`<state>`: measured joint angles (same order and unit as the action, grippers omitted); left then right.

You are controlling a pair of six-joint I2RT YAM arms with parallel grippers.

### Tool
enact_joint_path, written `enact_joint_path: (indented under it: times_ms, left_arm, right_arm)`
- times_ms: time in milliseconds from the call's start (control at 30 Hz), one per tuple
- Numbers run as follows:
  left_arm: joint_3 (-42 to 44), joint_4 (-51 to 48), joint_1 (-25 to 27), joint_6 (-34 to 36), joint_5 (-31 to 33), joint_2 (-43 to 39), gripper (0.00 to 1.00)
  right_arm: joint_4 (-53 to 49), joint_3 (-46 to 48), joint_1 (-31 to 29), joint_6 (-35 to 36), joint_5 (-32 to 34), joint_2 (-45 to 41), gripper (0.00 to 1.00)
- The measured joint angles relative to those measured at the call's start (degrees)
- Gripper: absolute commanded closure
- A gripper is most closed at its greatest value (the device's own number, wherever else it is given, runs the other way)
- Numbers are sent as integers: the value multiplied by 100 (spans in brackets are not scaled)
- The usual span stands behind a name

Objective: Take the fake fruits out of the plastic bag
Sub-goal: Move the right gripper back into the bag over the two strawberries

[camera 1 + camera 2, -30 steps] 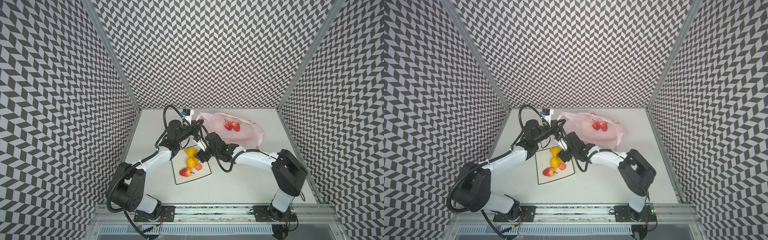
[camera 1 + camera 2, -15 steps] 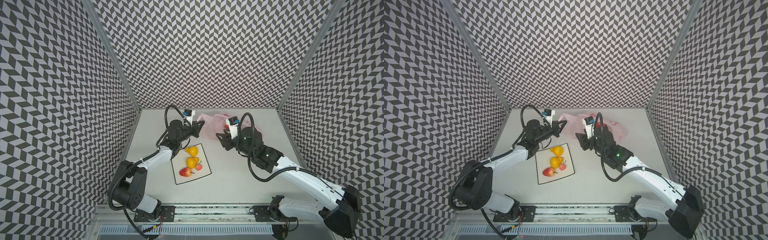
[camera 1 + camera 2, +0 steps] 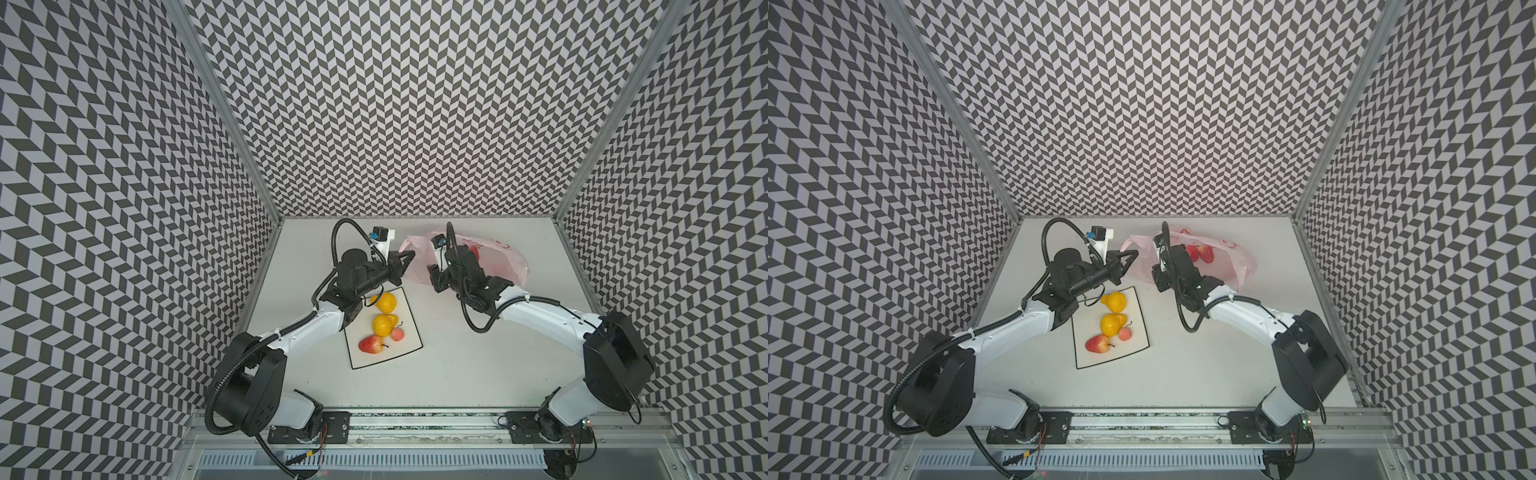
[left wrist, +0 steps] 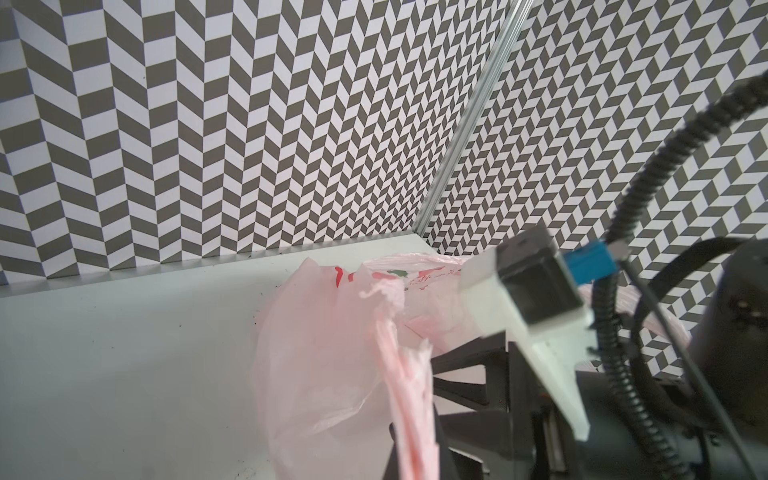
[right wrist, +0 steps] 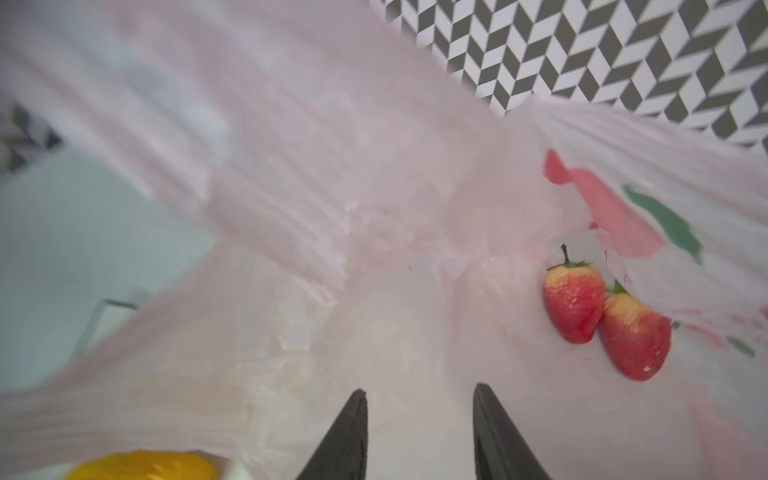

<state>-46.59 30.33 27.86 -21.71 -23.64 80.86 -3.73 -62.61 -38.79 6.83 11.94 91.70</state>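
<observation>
The pale pink plastic bag (image 3: 507,266) (image 3: 1229,266) lies at the back of the table. My left gripper (image 3: 409,257) (image 3: 1133,254) (image 4: 415,436) is shut on its bunched handle strip and holds that edge up. Two red strawberries (image 5: 575,305) (image 5: 636,340) lie side by side inside the bag (image 5: 332,187), also showing in a top view (image 3: 1198,253). My right gripper (image 3: 436,274) (image 5: 419,395) hovers at the bag's mouth, open, with nothing between its fingers. Two yellow pears (image 3: 386,301) (image 3: 384,324), a small pink peach (image 3: 397,333) and a red-yellow apple (image 3: 371,344) lie on the plate.
The square white plate with a black rim (image 3: 409,353) (image 3: 1138,347) sits left of centre, in front of the bag. One pear (image 5: 145,465) shows through the bag film in the right wrist view. Patterned walls close in the back and both sides.
My right arm has swung from over the plate to the bag's mouth, and its jaws have narrowed. The left gripper has kept its hold on the bag.
</observation>
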Motion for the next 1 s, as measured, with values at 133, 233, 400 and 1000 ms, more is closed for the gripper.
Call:
enact_joint_path:
  times_ms: [133,233,400,1000]
  left_arm:
    - [13,2,2,-26,44,-24,100]
    - [33,2,13,-31,76,-55,100]
    - [63,-4,57,-42,96,-149,100]
    - [638,-28,994,-42,385,-651,100]
  right_arm:
    - [-37,-13,236,1659,74,160,68]
    - [-52,-31,498,2542,192,243,68]
    - [-35,-254,710,3429,538,686,67]
    - [-516,-861,1172,-1906,-133,1569,33]
